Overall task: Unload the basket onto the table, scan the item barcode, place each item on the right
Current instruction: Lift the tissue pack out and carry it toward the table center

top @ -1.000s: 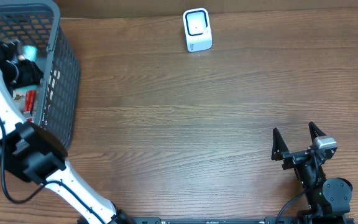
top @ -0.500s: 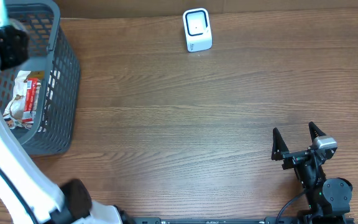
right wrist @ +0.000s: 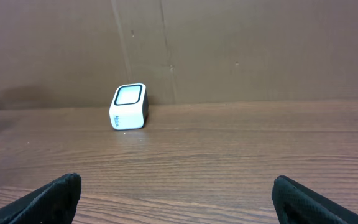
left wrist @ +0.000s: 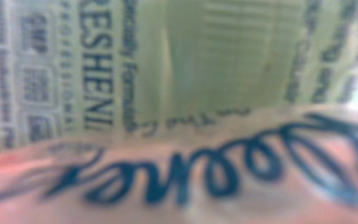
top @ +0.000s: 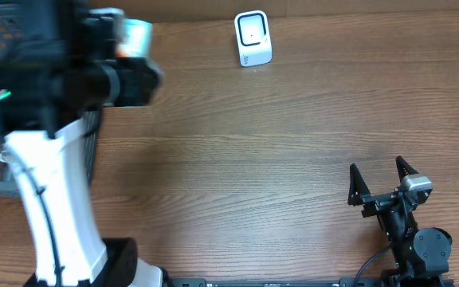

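The left gripper [top: 127,54], half closed around the item [top: 136,36], has the scanner [top: 253,38] to its right; the right gripper [top: 381,183] is wide open, empty.

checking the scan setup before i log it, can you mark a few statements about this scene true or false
1. The right gripper has its jaws open with nothing between them. True.
2. The scanner lies tipped over on its side. False: it stands upright on the table, near the far edge.
3. The left wrist view is filled by the blurred printed label of the item. True.
4. The item is pressed right against the scanner. False: it is well apart from the scanner, off to its left in the overhead view.
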